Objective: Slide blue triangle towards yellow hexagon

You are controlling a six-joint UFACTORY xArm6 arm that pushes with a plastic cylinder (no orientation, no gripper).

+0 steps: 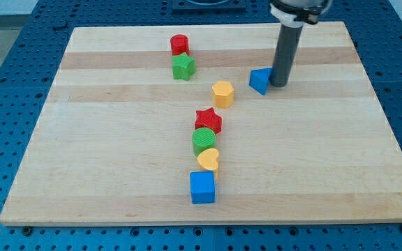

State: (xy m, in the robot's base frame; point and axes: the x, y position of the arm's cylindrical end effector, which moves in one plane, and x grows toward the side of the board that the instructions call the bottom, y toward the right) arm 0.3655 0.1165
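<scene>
My tip (279, 84) is sitting on the wooden board (117, 174) up toward the view's top right, and the rod is standing straight up from it. It is a bare rod end, so nothing is opening or closing here and nothing is being held; it is simply pressing in at the side of a block.

That block is the blue triangle (259, 80), lying immediately to the view's left of my tip and looking to be touching it. Further out the same way, a little lower in the view, the yellow hexagon (222, 93) is waiting, near the triangle but with a clear strip of board showing between them. So tip, triangle and hexagon are lining up almost in a row, right to left.

Well off to the left of my tip and slightly higher, the red cylinder (179, 44) is sitting with the green star (183, 67) just below it.

Down and left from my tip, a column is running toward the view's bottom: the red star (209, 120), the green cylinder (204, 139) right against it, the yellow heart (208, 160) tucked beneath that, and the blue cube (202, 187) sitting last, farthest from my tip.
</scene>
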